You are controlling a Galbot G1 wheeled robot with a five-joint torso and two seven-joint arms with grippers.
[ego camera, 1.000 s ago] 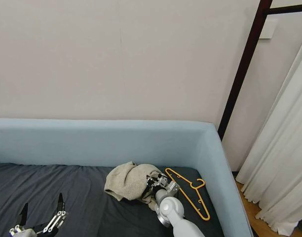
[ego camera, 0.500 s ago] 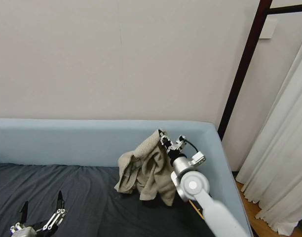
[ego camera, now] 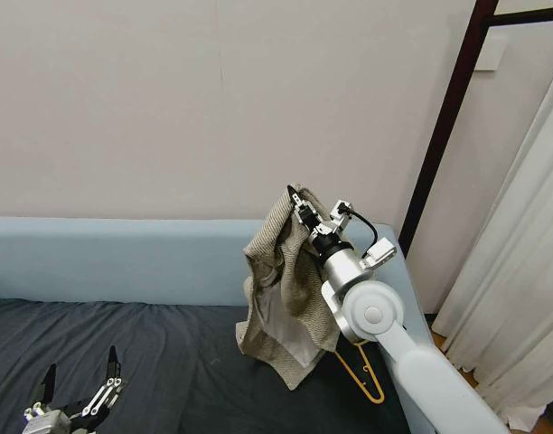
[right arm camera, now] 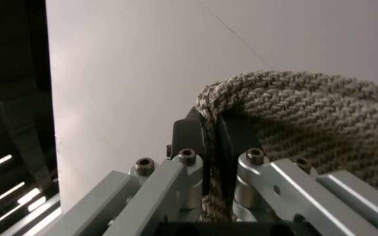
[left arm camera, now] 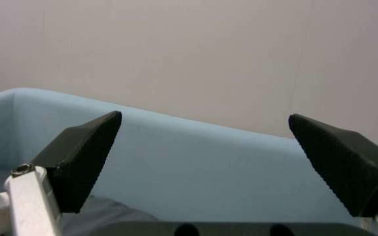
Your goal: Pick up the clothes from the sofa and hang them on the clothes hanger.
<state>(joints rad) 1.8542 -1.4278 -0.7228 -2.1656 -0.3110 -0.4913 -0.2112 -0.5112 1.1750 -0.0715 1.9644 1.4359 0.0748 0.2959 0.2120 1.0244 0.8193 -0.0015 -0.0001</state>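
My right gripper (ego camera: 299,201), pinching the knit garment (ego camera: 281,298), has raised it off the sofa (ego camera: 123,262) to hang before the backrest, hem seemingly clear, while my spread left gripper (ego camera: 78,402) idles low.

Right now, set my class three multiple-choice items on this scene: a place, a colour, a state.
1. Where does the orange hanger lie? A on the sofa seat; B on the rack; C on the floor.
2. What colour is the sofa backrest? A red; B light blue; C green.
3. The right end effector is: A open; B shut on the knit garment; C shut on the hanger.
Answers: A, it lies on the dark seat; B, pale blue under the wall; B, knit pinched in its grip. The left end effector hangs open.
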